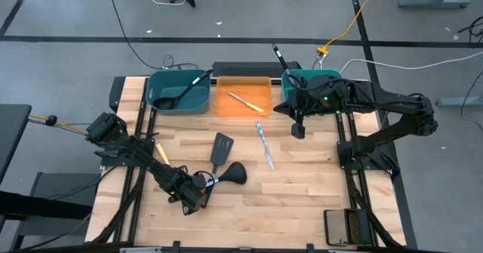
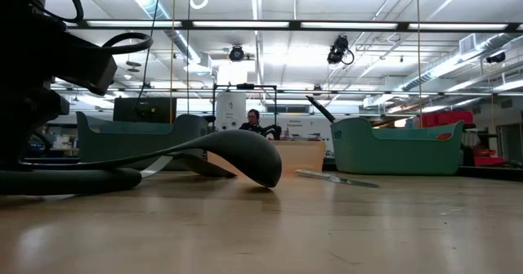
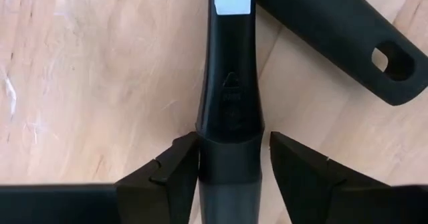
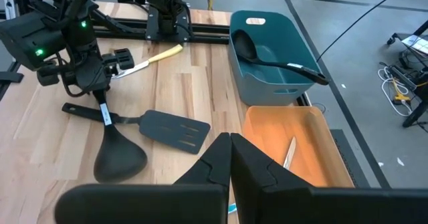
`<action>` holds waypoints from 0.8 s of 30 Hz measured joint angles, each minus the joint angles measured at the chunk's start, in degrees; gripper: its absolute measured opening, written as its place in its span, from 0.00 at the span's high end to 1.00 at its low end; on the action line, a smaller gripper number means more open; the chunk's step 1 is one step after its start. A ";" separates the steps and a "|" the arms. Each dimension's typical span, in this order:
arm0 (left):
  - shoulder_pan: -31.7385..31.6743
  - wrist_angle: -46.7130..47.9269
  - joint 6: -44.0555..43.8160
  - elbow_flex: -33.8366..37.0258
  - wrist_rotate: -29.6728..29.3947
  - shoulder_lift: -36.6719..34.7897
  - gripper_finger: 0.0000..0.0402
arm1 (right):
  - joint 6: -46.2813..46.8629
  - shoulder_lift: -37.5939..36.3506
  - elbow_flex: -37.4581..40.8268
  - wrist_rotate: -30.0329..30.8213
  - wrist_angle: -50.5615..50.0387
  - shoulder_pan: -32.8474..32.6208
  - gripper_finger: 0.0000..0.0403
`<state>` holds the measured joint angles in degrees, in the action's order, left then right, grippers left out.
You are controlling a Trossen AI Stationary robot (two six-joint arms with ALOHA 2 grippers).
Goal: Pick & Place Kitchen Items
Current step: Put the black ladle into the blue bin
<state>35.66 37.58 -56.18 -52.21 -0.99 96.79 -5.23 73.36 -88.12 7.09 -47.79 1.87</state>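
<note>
While its fingers [image 3: 175, 172] stand apart on either side of a black handle, the left gripper [image 1: 198, 194] sits low at the near middle of the table [image 1: 302, 200], not yet closed. The handle belongs to the ladle [image 1: 232, 174], which lies just right of the gripper with its round bowl resting on the wood and its stem arching up off the surface. Touching or nearly touching it on the far side lies a slotted spatula [image 1: 220, 149], whose handle end with a hanging hole shows close beside the ladle's handle in the left wrist view. A yellow-handled knife [image 1: 161, 152] lies left of these, partly under the left arm, and a slim silver knife [image 1: 265, 145] lies to the right, well apart.

At the far edge stand three bins: a teal bin [image 1: 178, 102] on the left already holding a ladle, an orange bin [image 1: 244, 105] in the middle holding a knife, and another teal bin [image 1: 324, 78] on the right. The right gripper [image 1: 297, 131] hovers near that bin, fingers pressed together and empty.

The ladle looks stiff, light plastic, smooth and bowl-heavy; a grip at the very handle end would likely let the bowl droop or swing. Taking hold a little farther up the stem should steady it, while keeping clear of the spatula's handle.
</note>
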 joint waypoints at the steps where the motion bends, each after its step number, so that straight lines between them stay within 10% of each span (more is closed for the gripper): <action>1: 0.00 0.00 0.00 0.00 0.08 0.00 0.55 | -0.01 0.00 0.00 -0.01 0.00 0.00 0.98; 24: 0.02 -0.79 2.72 0.00 1.17 0.00 0.67 | -0.15 0.00 0.00 0.00 0.02 0.01 0.98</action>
<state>35.68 36.80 -53.46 -52.21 0.19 96.79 -5.39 73.36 -88.12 7.09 -47.77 1.88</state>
